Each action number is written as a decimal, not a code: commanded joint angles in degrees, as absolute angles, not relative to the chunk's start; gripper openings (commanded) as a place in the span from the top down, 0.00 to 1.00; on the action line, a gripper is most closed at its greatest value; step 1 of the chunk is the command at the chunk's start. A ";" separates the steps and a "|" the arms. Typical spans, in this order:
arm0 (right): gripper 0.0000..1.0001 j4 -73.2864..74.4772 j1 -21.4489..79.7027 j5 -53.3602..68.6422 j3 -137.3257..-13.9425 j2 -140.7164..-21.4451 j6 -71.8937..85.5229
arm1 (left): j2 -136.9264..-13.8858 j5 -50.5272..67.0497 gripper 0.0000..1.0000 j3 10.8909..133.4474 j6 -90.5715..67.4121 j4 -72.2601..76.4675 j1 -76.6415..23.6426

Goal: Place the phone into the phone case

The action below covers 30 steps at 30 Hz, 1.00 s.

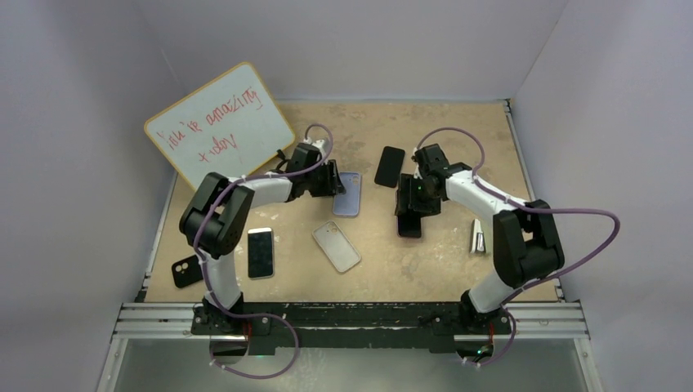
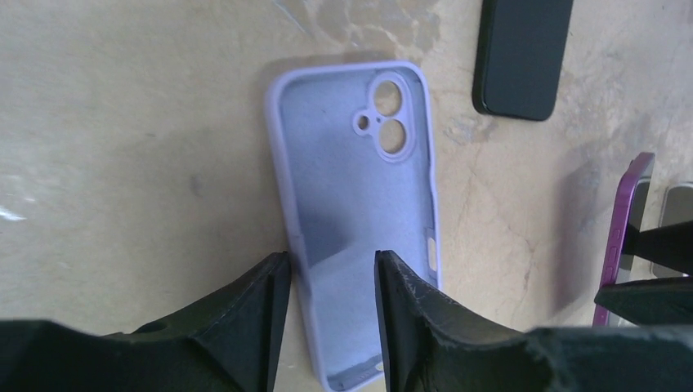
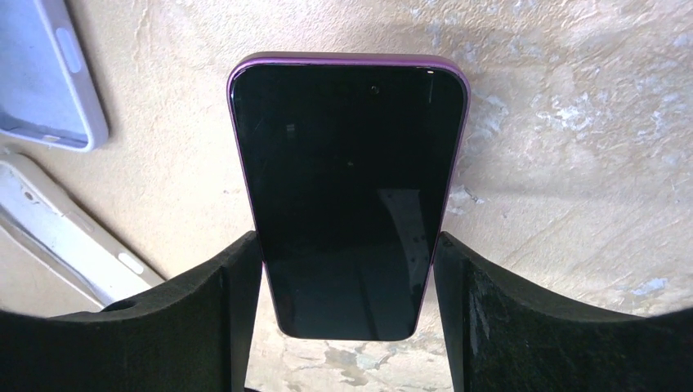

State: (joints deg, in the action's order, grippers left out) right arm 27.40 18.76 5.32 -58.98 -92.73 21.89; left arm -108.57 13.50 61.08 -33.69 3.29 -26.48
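**Phone in hand, case not yet filled**

I judge the task to be about halfway. The right gripper (image 3: 347, 245) grasps the purple phone (image 3: 347, 163) by its two long sides, with the dark screen toward the wrist camera. In the left wrist view the phone looks tilted up from the table (image 2: 122, 163), apart from the case. The lilac phone case (image 2: 351, 188) lies flat, open side up, and it is empty. The left gripper (image 2: 327, 265) stands over its near end, one finger outside the long wall and the other inside the shell. I see a gap there, so the fingers are apart and do not pinch the wall. What is left: steady the case, bring the phone above it, match the camera end to the holes, and press it in.
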 commanded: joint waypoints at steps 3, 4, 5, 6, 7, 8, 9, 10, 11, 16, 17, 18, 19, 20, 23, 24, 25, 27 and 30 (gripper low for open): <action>0.64 27.44 19.10 5.68 -58.96 -87.20 22.85 | -108.73 15.81 0.59 58.28 -37.62 8.27 -30.09; 0.64 27.23 19.12 5.37 -58.64 -86.59 23.16 | -108.92 16.01 0.60 58.27 -37.88 8.28 -30.86; 0.64 27.07 19.12 5.12 -58.30 -85.97 23.48 | -109.09 16.26 0.61 58.15 -38.25 8.26 -31.60; 0.64 26.72 19.08 5.02 -57.99 -85.39 23.92 | -109.15 16.60 0.62 57.85 -38.98 8.45 -32.26; 0.64 26.46 19.07 5.20 -57.66 -84.86 24.25 | -109.05 16.99 0.62 57.26 -39.81 8.91 -32.82; 0.64 26.31 19.07 5.69 -57.46 -84.33 24.48 | -108.74 17.32 0.63 56.45 -40.57 10.13 -33.45; 0.64 26.27 19.08 5.93 -57.26 -83.89 24.69 | -108.41 17.46 0.63 55.59 -41.45 11.09 -33.96; 0.64 26.25 19.07 6.09 -57.15 -83.39 24.85 | -107.99 17.68 0.64 54.81 -42.40 11.93 -34.49; 0.64 26.29 19.07 6.19 -57.09 -82.96 24.98 | -107.65 17.94 0.64 54.04 -43.31 13.01 -34.92; 0.65 25.57 19.08 6.95 -56.87 -80.46 25.35 | -105.79 21.78 0.64 50.23 -49.11 19.80 -35.78; 0.65 25.38 19.07 7.25 -56.87 -80.08 25.39 | -105.25 22.29 0.63 49.71 -49.95 20.53 -35.77; 0.65 24.91 19.07 7.66 -56.79 -79.73 25.40 | -104.57 22.55 0.62 49.51 -50.20 20.67 -35.72; 0.65 24.45 19.14 8.10 -56.66 -79.45 25.47 | -103.94 22.76 0.61 49.47 -50.14 20.40 -35.62; 0.65 23.86 19.08 8.69 -56.54 -79.22 25.45 | -103.22 23.31 0.59 49.56 -49.85 20.25 -35.34; 0.66 22.02 19.09 11.21 -56.53 -79.18 25.82 | -100.50 26.66 0.52 48.91 -49.30 21.00 -32.80; 0.66 21.67 19.20 12.05 -56.78 -79.19 26.02 | -99.22 27.35 0.49 48.44 -49.04 21.05 -31.22; 0.66 21.24 19.36 12.60 -57.02 -79.15 26.12 | -97.54 27.61 0.44 48.07 -48.76 20.76 -29.98; 0.66 19.94 20.04 13.07 -57.08 -78.85 26.23 | -93.94 27.57 0.36 47.44 -47.63 19.37 -27.58; 0.66 17.96 21.22 13.33 -57.66 -79.43 26.05 | -87.53 24.75 0.25 49.09 -42.88 11.45 -24.90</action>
State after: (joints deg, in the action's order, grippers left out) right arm 22.70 19.73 10.17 -56.60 -80.93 25.26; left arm -96.36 25.52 47.55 -48.03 16.40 -28.12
